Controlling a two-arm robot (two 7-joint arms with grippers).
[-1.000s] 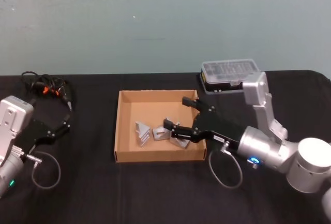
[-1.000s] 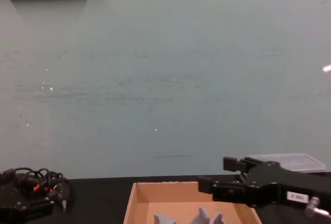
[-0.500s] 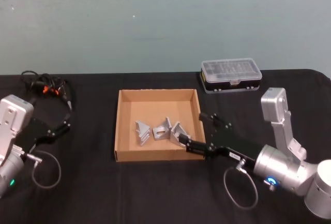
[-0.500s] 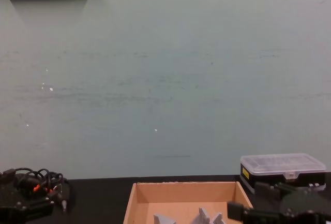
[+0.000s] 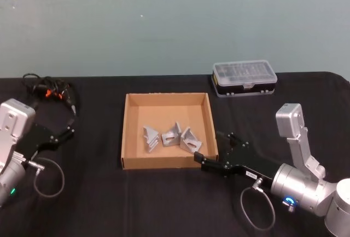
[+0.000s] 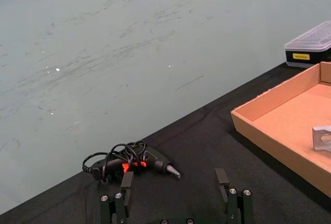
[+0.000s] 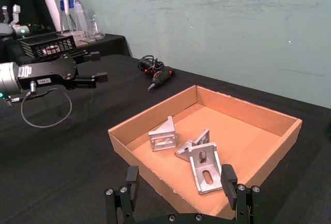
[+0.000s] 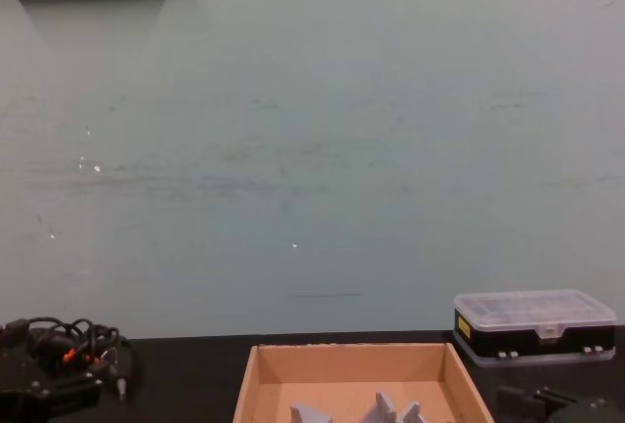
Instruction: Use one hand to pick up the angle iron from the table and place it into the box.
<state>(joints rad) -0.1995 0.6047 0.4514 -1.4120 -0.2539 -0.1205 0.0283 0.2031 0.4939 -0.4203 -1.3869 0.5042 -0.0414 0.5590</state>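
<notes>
Cardboard box (image 5: 127, 133) mid tabletop (image 5: 164, 204), three angle irons inside: left one (image 5: 150, 138), middle (image 5: 171, 135), right (image 5: 191, 139) nearest R wall. None seen loose on tabletop. R gripper (image 5: 210, 149) just outside box's front R corner, low, jaws open, empty. L gripper (image 5: 70, 123) parked far L, jaws open. Judgement: placing done; clear R arm w/o clipping box wall, lift before swinging.

Black case (image 5: 244, 78) with clear lid at far right; corded tool (image 5: 50, 92) well to its left.
</notes>
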